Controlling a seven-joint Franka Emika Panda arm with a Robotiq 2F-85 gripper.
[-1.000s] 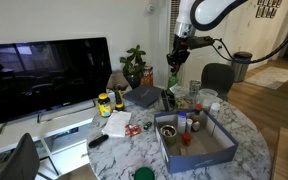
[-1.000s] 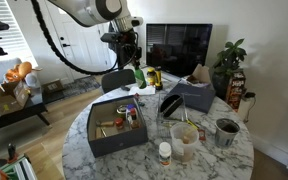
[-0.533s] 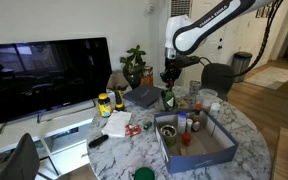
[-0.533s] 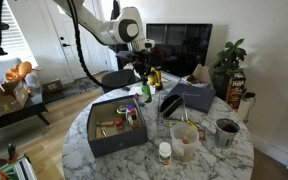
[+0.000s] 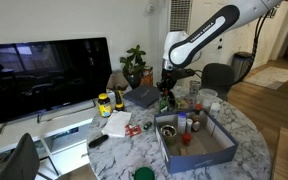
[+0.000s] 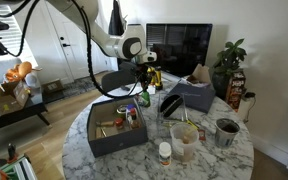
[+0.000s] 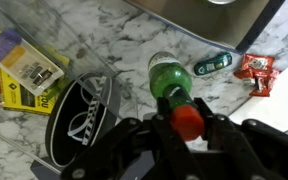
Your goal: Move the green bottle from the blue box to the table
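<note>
The green bottle (image 7: 167, 80), dark green with a red cap, stands upright between my fingers. My gripper (image 7: 186, 124) is shut on its neck just under the cap. In both exterior views the gripper (image 5: 167, 84) (image 6: 144, 80) holds the bottle (image 5: 168, 99) (image 6: 146, 96) low over the marble table (image 5: 134, 150) (image 6: 219, 160) (image 7: 114, 45), outside the far end of the blue box (image 5: 199, 152) (image 6: 112, 142). I cannot tell whether its base touches the table top. The box still holds small red-and-white bottles and a dark bowl.
Beside the bottle lie a black round case (image 7: 79, 115), a yellow packet (image 7: 19, 75), a red wrapper (image 7: 254, 72) and a small green-blue tag (image 7: 210, 66). A dark grey box (image 6: 189, 95), plastic cups (image 6: 184, 135), a TV (image 5: 44, 75) and a plant (image 5: 134, 65) stand around.
My gripper has come down with the green bottle, from high over the table's far side to lower over much the same spot beside the box.
</note>
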